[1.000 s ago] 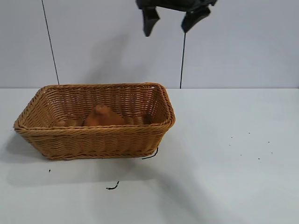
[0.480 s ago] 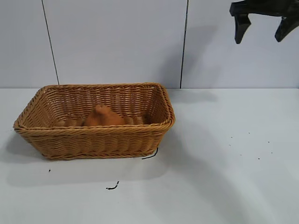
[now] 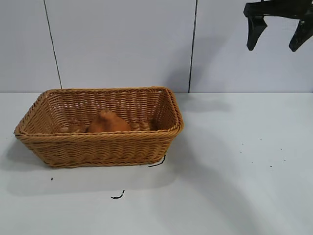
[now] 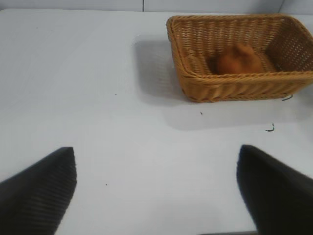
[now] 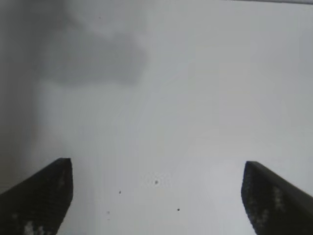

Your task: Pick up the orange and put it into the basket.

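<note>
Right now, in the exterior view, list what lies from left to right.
basket, with the orange inside it → short black scrap on the table → right gripper, open, up high at the right.

The lumpy, matte orange [image 3: 107, 122], cone-shaped with a knobby top, sits upright on the floor of the tan woven basket [image 3: 100, 147], a rectangular wicker one with flared sides and braided rim
</note>
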Controlling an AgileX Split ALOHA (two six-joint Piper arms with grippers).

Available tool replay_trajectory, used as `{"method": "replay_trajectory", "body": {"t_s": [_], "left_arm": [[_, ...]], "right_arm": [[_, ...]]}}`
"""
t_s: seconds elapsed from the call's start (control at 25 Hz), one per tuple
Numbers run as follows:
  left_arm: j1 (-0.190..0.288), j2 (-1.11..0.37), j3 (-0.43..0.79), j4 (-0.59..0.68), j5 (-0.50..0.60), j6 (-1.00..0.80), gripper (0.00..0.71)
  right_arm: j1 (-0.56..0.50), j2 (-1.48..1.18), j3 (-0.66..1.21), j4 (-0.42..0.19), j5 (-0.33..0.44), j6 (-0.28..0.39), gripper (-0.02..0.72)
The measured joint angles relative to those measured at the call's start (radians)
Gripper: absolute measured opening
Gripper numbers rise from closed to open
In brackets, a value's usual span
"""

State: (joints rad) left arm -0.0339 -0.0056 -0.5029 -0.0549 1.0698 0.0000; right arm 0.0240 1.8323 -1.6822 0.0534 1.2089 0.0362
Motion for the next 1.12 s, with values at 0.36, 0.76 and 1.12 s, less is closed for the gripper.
{"method": "replay_trajectory", "body": {"t_s": [0.36,0.76,1.12], "left_arm": [[0.000,0.000,0.000,0.000,0.000,0.000,0.639],[0.000,0.000,0.000,0.000,0.000,0.000,0.639],[0.000,0.000,0.000,0.000,0.000,0.000,0.639]], "right_arm": [[0.000,-0.534,0.614,0.002,0.002,-0.036,0.663],[0.000,-1.203,1.084,0.002,-0.071,-0.047,0.663],[0.000,-1.670,1.182,0.009,-0.185,-0.047,0.663]]}}
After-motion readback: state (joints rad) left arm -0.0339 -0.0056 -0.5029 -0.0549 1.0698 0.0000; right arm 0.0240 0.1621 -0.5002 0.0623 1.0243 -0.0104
